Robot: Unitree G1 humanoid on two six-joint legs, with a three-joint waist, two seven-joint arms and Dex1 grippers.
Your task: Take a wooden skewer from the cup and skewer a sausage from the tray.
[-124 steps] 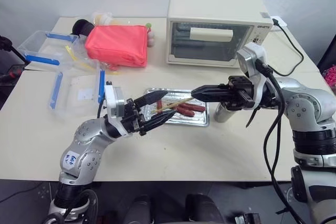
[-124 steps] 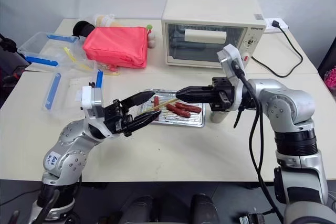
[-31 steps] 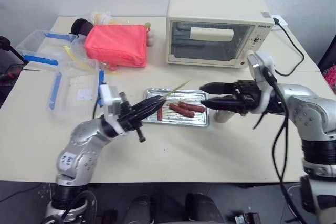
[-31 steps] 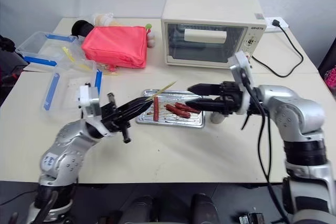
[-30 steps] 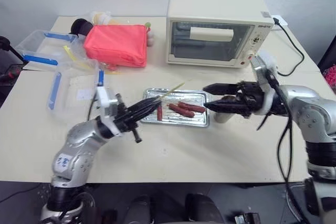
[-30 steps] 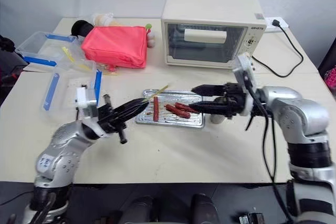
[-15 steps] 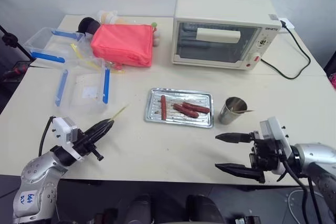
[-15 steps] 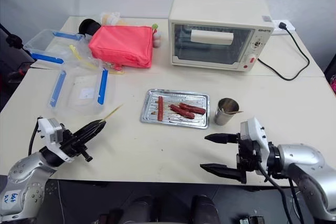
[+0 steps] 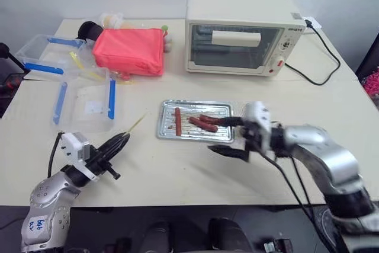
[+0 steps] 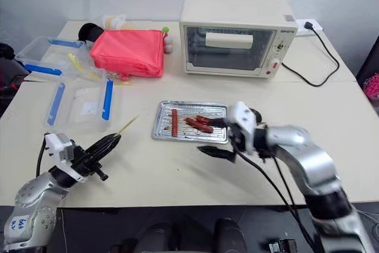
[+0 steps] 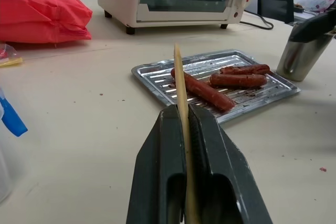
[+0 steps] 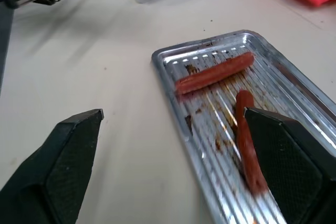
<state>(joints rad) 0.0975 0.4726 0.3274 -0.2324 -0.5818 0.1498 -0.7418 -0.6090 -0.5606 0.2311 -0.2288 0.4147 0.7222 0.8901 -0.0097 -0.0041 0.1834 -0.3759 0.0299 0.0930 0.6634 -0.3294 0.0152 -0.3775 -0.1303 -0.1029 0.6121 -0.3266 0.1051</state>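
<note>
- Skewer (image 11: 179,85): the wooden stick is clamped between the closed fingers of the left pincer (image 9: 116,142), near the bench's front left corner, with its pointed tip aimed toward the tray (image 9: 165,129). It is well apart from the sausages.
- Right pincer (image 9: 225,136): its fingers stand wide apart and hold nothing. One finger is over the tray's front right part and the other over bare bench (image 9: 177,170) in front of the tray's front rim.
- Change: half a second ago this pincer was near the bench's front right corner. It has now swung in to the tray, while the left pincer has stayed where it was with the skewer.
- Meaning: taking the skewer looks done. The right pincer seems to be coming in to steady or pick up a sausage (image 12: 213,72), so piercing is the step ahead and has not begun.
- Three sausages lie in the tray, one toward its left end and two close together toward its right end.
- Hard to see: the right arm is blurred and covers the cup in both eye views. The left wrist view shows the metal cup (image 11: 295,56) just beside the tray's right end, partly behind a black finger. Whether the upper right finger touches a sausage cannot be told.
</note>
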